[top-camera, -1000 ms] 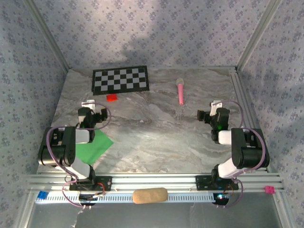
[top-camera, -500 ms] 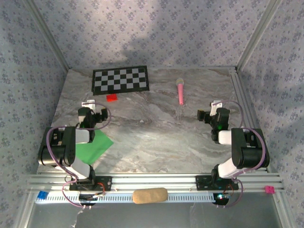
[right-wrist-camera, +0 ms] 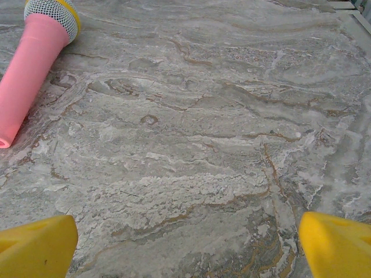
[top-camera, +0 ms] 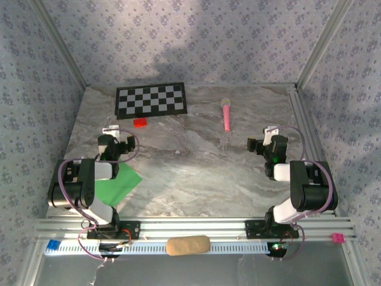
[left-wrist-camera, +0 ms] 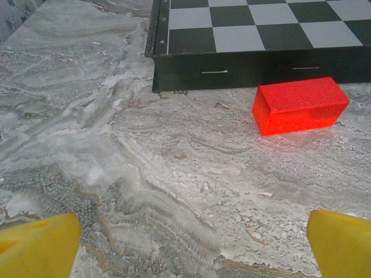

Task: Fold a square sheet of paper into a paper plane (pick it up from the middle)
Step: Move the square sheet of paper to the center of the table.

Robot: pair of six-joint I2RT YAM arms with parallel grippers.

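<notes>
Resting folded back over their bases at the near edge of a marbled grey surface (top-camera: 196, 173), two robot arms face away from the camera.

At far left, the left pincer (top-camera: 114, 145) hangs low over bare stone with its jaws spread wide and nothing between them. From its wrist camera, the left pincer (left-wrist-camera: 190, 246) shows as two yellow fingertips (left-wrist-camera: 37, 246) at the bottom corners.

Just beside that arm's base lies the square sheet of paper (top-camera: 121, 183), bright green and flat on the surface. It appears to be set there as starting stock, within that arm's reach. No folding looks begun.

Further back sit a checkerboard (top-camera: 151, 100) and a small red block (top-camera: 140, 123) just in front of it. Right of centre lies a pink microphone toy (top-camera: 226, 114). None of these seems to belong to the folding.

At right, the right pincer (top-camera: 263, 145) is likewise spread and empty, near bare stone.

The left arm covers the sheet's left part, so its middle, full outline and any creases cannot be judged.
</notes>
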